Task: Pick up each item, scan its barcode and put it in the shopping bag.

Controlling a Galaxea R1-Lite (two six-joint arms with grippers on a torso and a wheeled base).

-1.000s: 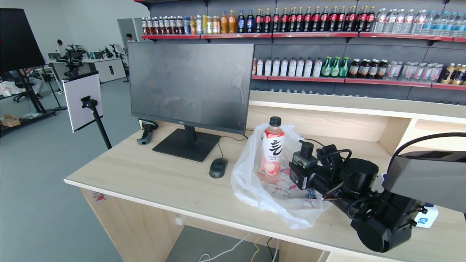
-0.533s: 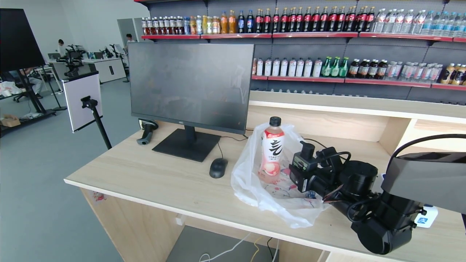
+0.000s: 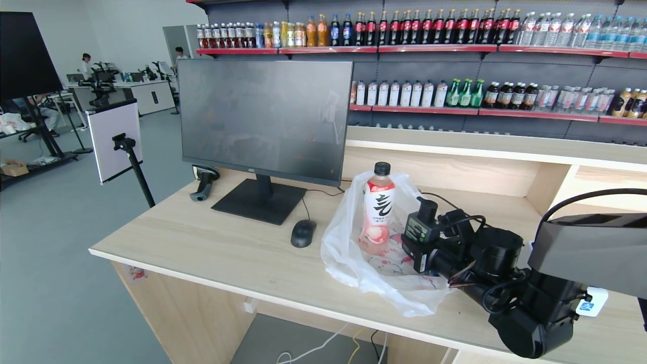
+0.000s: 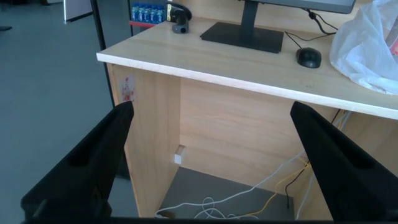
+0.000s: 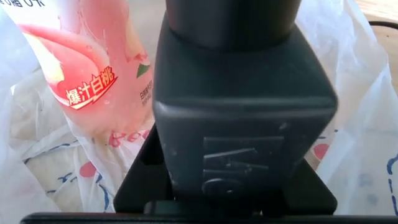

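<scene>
One pink plastic drink bottle (image 3: 378,212) stands in the thin white plastic bag (image 3: 346,253): likely smooth, weighty, best taken mid-body. My right hand (image 3: 410,246) beside it has a black container between its jaws.

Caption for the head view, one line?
Pink drink bottle standing upright in the white shopping bag on the wooden counter, right arm close beside it.

Shop checkout. Evidence: red-edged shelves (image 3: 434,49) stocked with rows of bottled drinks (image 3: 404,28); wooden counter (image 4: 249,68), ahead of the jaws of the left gripper (image 4: 211,107), bearing monitor (image 3: 265,116), mouse (image 3: 303,233), handheld barcode scanner (image 3: 203,184), plastic shopping bag (image 3: 338,247). Farther off, past the counter's scanner end: open office floor with desks (image 3: 151,93).
</scene>
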